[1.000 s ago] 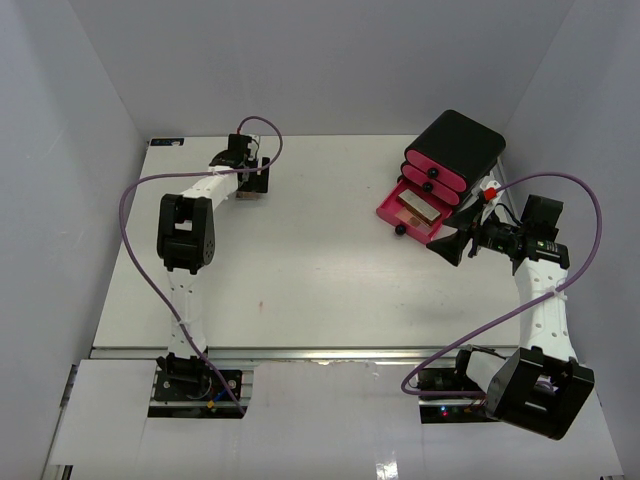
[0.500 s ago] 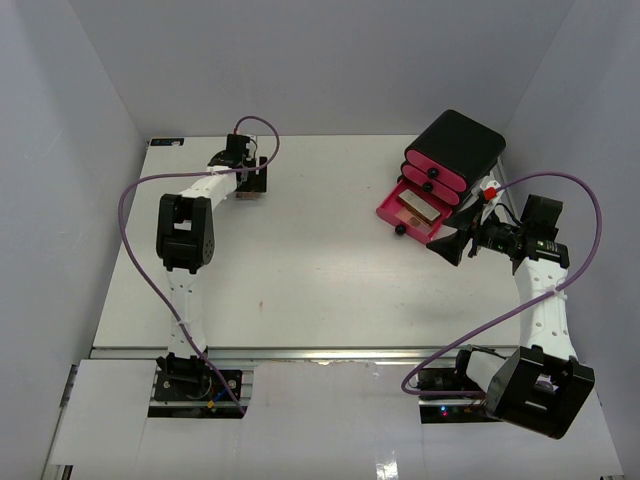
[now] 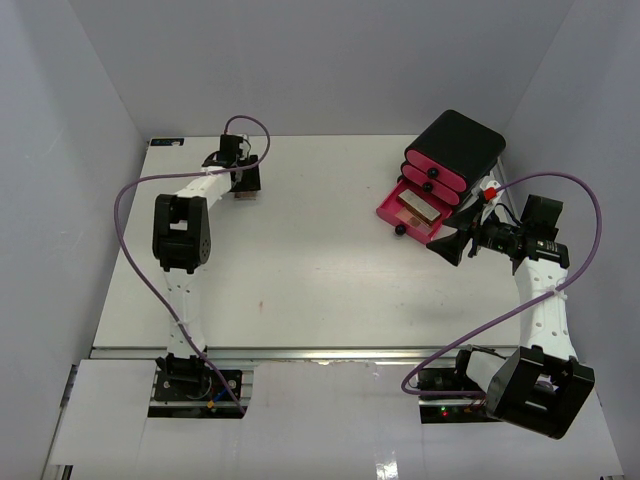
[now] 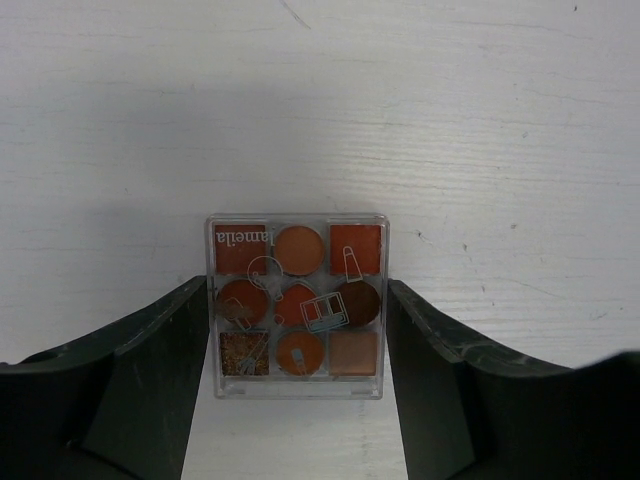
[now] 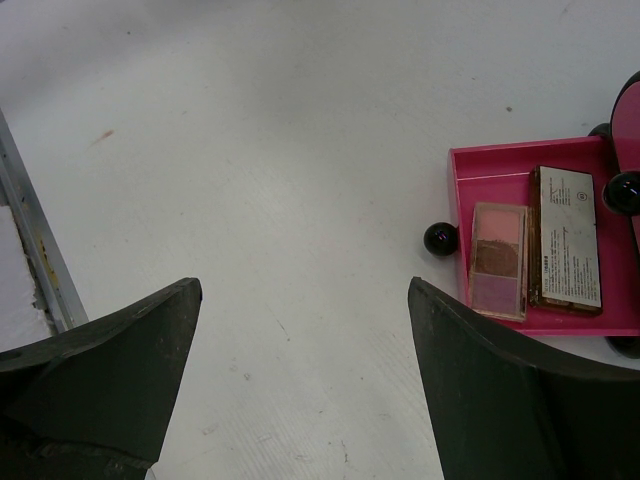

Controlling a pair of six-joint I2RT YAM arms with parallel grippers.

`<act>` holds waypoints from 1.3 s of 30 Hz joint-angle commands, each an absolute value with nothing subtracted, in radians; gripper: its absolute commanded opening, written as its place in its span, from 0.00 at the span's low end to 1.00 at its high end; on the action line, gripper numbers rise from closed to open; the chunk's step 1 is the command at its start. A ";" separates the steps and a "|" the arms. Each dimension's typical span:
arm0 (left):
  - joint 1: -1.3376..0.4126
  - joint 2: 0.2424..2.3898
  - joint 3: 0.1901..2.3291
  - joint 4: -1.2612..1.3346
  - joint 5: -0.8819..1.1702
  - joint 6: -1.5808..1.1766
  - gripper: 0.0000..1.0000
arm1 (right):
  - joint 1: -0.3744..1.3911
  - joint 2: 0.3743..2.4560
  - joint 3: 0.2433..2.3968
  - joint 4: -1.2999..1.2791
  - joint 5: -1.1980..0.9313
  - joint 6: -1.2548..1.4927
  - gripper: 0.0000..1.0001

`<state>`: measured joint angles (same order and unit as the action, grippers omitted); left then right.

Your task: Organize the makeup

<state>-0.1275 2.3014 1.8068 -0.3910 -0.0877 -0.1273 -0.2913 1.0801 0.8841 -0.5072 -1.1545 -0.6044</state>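
The white table [image 3: 320, 280] has the eyeshadow palette [image 4: 298, 265] lying flat on its far left part. The left gripper [image 4: 298, 300] is right over it, with one finger touching each side, so it looks held. The palette is square, with no long side. The open pink drawer [image 5: 495, 180] is well apart, off to the right, near the right gripper [image 5: 300, 300], which is wide and holds nothing.

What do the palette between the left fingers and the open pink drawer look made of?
Eyeshadow palette: probably clear rigid plastic, glossy; see-through rim, line art printed over the pans. Pans look like pressed powder, mostly matte, one glittery. Pink drawer: opaque plastic, likely moulded, smooth, slight sheen. Its black knob: glossy, shows a highlight; probably plastic.
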 commanded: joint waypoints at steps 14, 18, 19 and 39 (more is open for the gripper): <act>-0.503 2.033 1.727 -0.306 0.349 -0.393 0.24 | -0.294 1.039 0.879 -0.500 -1.164 -0.597 0.90; -0.599 2.103 1.833 -0.292 0.395 -0.446 0.24 | -0.304 1.019 0.874 -0.493 -1.161 -0.590 0.90; -0.623 2.126 1.868 -0.286 0.404 -0.457 0.24 | -0.307 1.013 0.872 -0.490 -1.160 -0.587 0.90; -0.797 2.475 2.318 -0.173 0.215 -0.448 0.26 | -0.320 0.986 0.862 -0.467 -1.157 -0.571 0.90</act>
<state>-0.7842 2.4810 2.2527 -0.2472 0.2849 -0.4458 -0.3141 1.0023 0.8688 -0.4961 -1.1439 -0.5804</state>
